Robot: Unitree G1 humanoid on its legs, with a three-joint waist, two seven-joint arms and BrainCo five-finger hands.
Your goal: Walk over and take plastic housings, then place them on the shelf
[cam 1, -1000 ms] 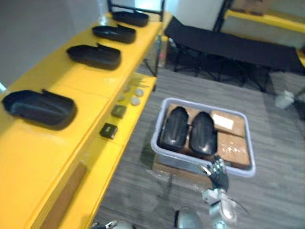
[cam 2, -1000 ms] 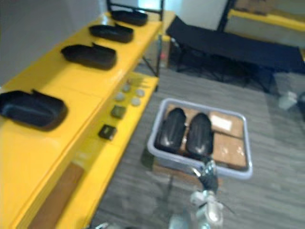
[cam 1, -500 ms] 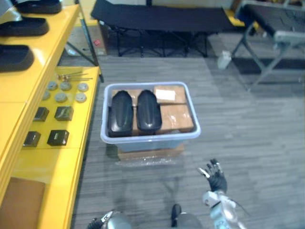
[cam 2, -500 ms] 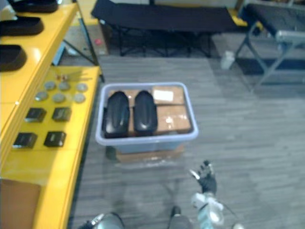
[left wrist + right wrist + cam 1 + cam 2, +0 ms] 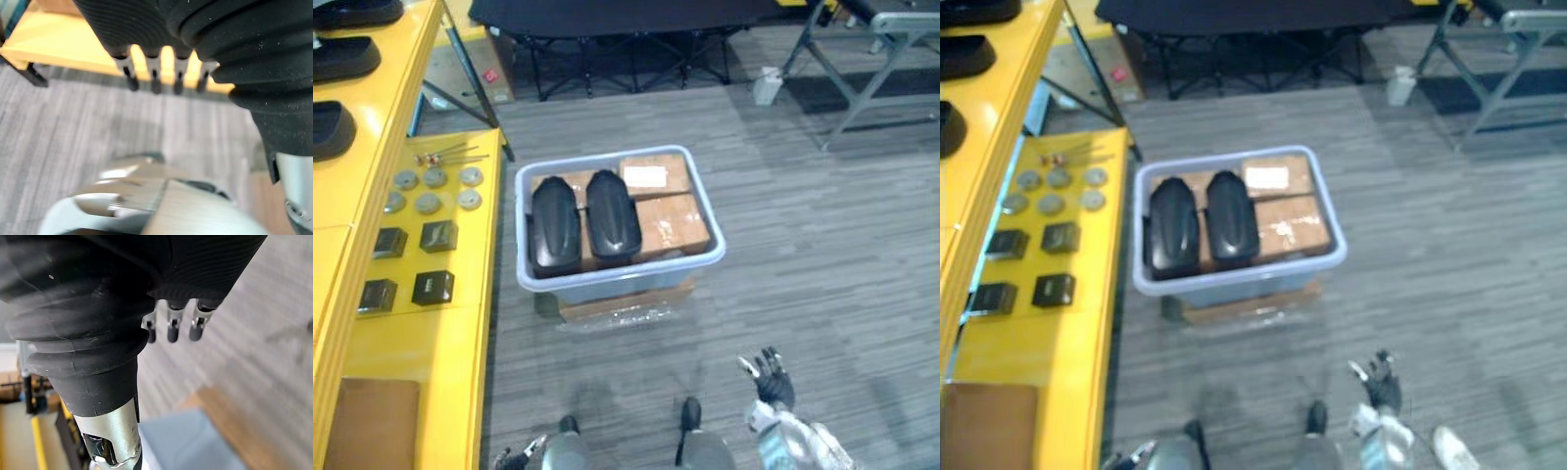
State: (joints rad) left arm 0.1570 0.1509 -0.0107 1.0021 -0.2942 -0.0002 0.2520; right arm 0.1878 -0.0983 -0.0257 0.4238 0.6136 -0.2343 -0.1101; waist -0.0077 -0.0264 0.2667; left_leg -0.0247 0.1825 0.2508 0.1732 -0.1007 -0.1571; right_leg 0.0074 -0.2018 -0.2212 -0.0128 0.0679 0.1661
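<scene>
The step in hand looks like the walk-up to the pick: a pale lilac-grey plastic tub [image 5: 619,281] stands on the grey floor ahead of the robot, and in its left half two glossy black rounded plastic housings [image 5: 555,227] lie side by side, lengthwise with a narrow gap between them. Brown cardboard boxes [image 5: 674,221] fill the tub's right half. To the left of the tub runs the long yellow shelf [image 5: 431,338], whose lower tier, just beside the tub, carries small dark square blocks [image 5: 433,286] and grey round discs [image 5: 428,203]. Its upper tier, farther left, holds more black housings [image 5: 331,127]. The right hand [image 5: 771,385] hangs low on the near side of the tub, well apart from it, its fingers spread and loose with nothing in them. The left hand [image 5: 154,74] hangs over the floor near the shelf's edge, its fingers straight and also empty. Neither housing has been touched, so the task's taking part seems not yet begun. The next move probably calls for stepping closer to the tub's near wall, then reaching the right hand down over that wall to one of the housings.
</scene>
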